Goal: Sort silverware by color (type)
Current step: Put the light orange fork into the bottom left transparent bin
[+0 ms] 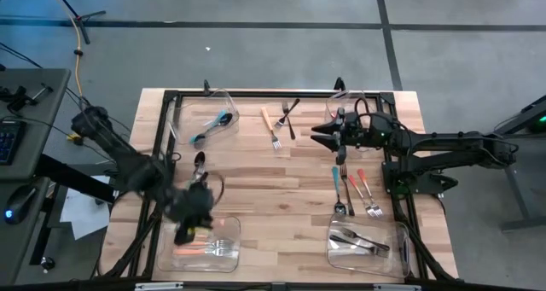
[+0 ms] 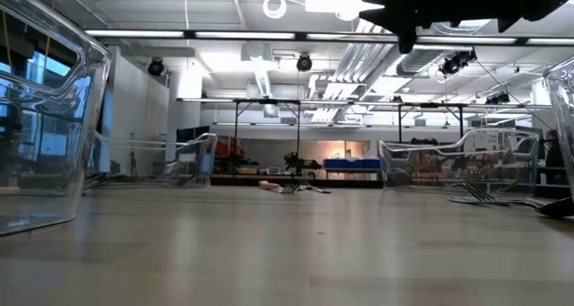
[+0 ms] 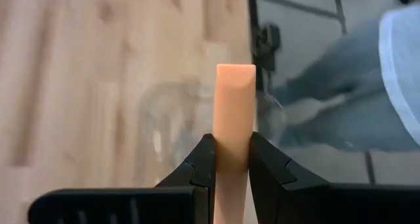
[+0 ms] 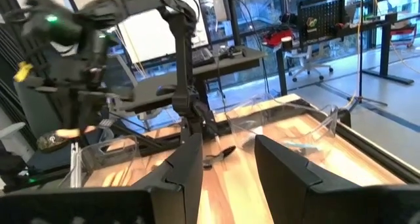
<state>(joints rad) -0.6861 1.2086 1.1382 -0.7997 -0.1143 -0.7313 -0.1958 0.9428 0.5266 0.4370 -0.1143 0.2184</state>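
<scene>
Left hand clamped on an orange handle, held at the near left corner of the surface, right beside the near-left bin. Gripped low on the stem, the blunt end sticking out past the fingers, probably so the piece can be dropped lengthwise among the orange-handled pieces already lying in that bin. In the near-right bin, dark metal pieces grouped together, so that corner looks set aside for the all-metal kind. Just beyond it, loose on the wood, a teal-handled spoon, a dark fork and two red-handled forks, side by side and still unsorted. A dark spoon loose just beyond the left hand. Farther off, right hand raised over the middle right of the surface, fingers apart and nothing between them, apparently waiting above the loose row for its turn. At the far side, a pale-handled fork and two dark pieces crossed loosely between the far bins. Far-left bin holding teal-handled pieces; far-right bin partly hidden by the right arm, contents not visible. Sorting judged well under way, several loose pieces left.
</scene>
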